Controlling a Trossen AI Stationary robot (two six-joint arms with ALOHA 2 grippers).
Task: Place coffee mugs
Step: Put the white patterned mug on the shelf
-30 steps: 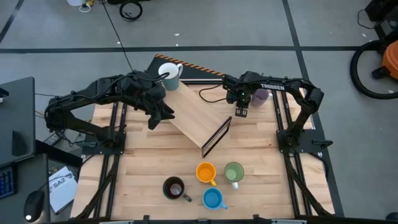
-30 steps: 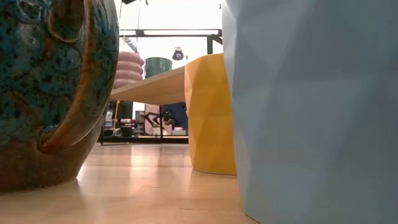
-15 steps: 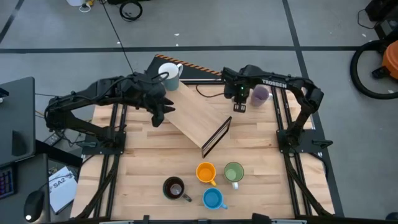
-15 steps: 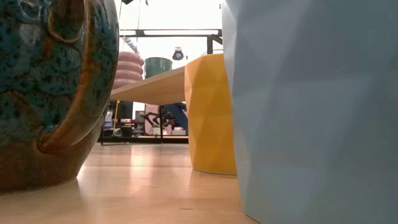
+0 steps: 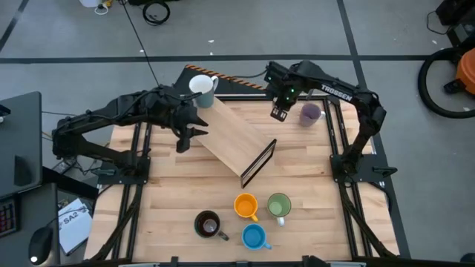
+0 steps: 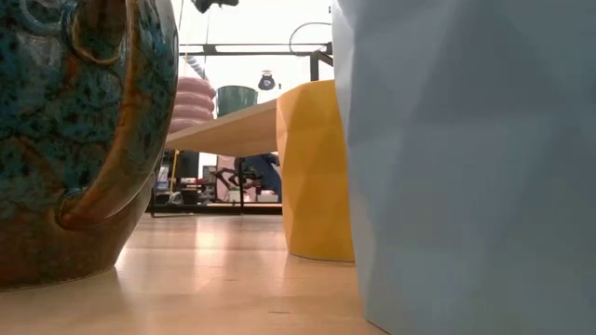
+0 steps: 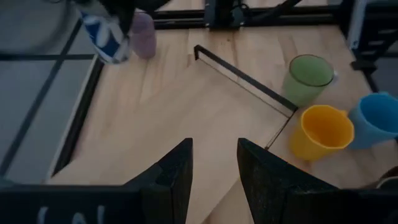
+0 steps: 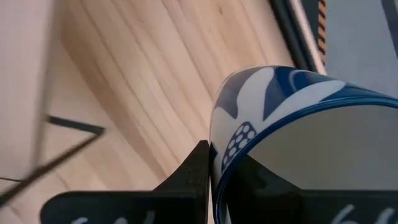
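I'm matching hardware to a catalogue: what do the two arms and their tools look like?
Both arms are dark, slim and jointed. The right arm carries white TROSSEN lettering and a small green light near its tool. The left tool has two flat black fingers. A thin black cable loops at the right arm's wrist.

Orange (image 5: 246,205), green (image 5: 279,205), blue (image 5: 254,236) and brown (image 5: 207,223) mugs stood upright, clustered at the table's near edge. A white mug (image 5: 201,87) and a lilac mug (image 5: 309,113) stood at the far edge. A blue-and-white patterned mug (image 8: 292,137) was held aloft.
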